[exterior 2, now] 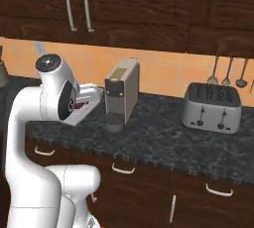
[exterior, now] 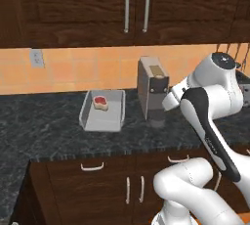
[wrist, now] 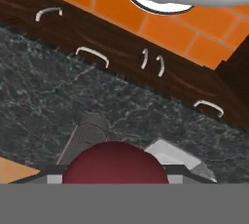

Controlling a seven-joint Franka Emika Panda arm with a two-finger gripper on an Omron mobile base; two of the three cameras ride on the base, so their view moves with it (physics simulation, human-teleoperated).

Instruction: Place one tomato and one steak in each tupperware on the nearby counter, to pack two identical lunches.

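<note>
With 1 steak [exterior: 101, 102] already in the tupperware [exterior: 90, 119] at 9 o'clock of the coffee machine [exterior: 153, 93] on the surface [exterior: 49, 131], the end effector carries a dark-red tomato [wrist: 115, 163], leaving most packing undone.

The counter [exterior: 58, 126] is speckled black-grey stone with a dull sheen, over dark brown grained wood drawers [exterior: 93, 180] with curved silver metal handles. The tupperware [exterior: 102, 121] looks like smooth, matt grey-white plastic. At the far right, the toaster [exterior 2: 212, 107] is brushed silver metal.
</note>
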